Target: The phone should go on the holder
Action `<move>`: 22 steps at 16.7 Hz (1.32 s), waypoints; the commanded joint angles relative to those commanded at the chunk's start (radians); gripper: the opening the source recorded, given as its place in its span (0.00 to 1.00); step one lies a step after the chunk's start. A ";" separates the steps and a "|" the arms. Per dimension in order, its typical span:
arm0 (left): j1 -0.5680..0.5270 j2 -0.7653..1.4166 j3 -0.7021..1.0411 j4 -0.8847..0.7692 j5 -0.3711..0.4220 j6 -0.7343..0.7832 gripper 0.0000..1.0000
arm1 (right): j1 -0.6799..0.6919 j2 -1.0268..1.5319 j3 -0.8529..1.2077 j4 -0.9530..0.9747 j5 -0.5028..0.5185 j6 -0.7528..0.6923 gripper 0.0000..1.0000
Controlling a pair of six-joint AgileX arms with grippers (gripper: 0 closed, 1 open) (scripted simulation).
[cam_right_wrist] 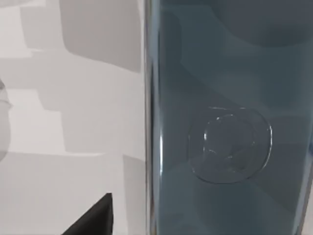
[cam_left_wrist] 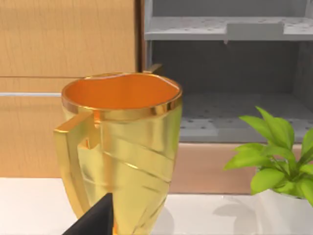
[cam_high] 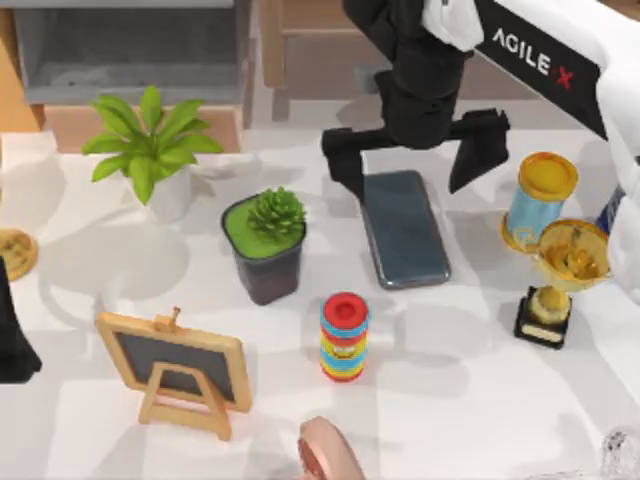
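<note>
The phone (cam_high: 405, 230) is a dark blue-grey glossy slab lying flat on the white table, right of centre. My right gripper (cam_high: 412, 160) hangs over its far end, open, with one black finger on each side of the phone and apart from it. In the right wrist view the phone (cam_right_wrist: 225, 127) is close below, and one dark fingertip (cam_right_wrist: 95, 220) stands beside its long edge. The holder (cam_high: 330, 452), a pink rounded piece, sits at the front edge, partly cut off. My left gripper (cam_high: 8, 340) is parked at the table's left edge.
A dark pot with a succulent (cam_high: 266, 245) stands just left of the phone. A stack of coloured rings (cam_high: 344, 337) is in front of it. A trophy and a blue hourglass with gold ends stand to the right, with a chalkboard easel (cam_high: 178, 368), a white potted plant (cam_high: 150, 150) and a gold cup (cam_left_wrist: 117, 147) on the left.
</note>
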 joint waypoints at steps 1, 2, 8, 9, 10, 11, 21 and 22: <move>0.000 0.000 0.000 0.000 0.000 0.000 1.00 | 0.001 0.003 -0.001 0.002 -0.001 -0.001 1.00; 0.000 0.000 0.000 0.000 0.000 0.000 1.00 | 0.001 0.003 -0.004 0.005 -0.001 0.000 1.00; 0.000 0.000 0.000 0.000 0.000 0.000 1.00 | 0.005 0.021 -0.162 0.185 0.000 0.005 1.00; 0.000 0.000 0.000 0.000 0.000 0.000 1.00 | 0.004 0.026 -0.197 0.226 0.000 0.004 1.00; 0.000 0.000 0.000 0.000 0.000 0.000 1.00 | 0.003 0.030 -0.226 0.257 0.000 0.003 1.00; 0.000 0.000 0.000 0.000 0.000 0.000 1.00 | 0.001 0.032 -0.245 0.277 0.000 0.002 1.00; 0.000 0.000 0.000 0.000 0.000 0.000 1.00 | 0.000 0.033 -0.256 0.288 0.000 0.000 0.62; 0.000 0.000 0.000 0.000 0.000 0.000 1.00 | 0.000 0.033 -0.256 0.288 0.000 0.000 0.55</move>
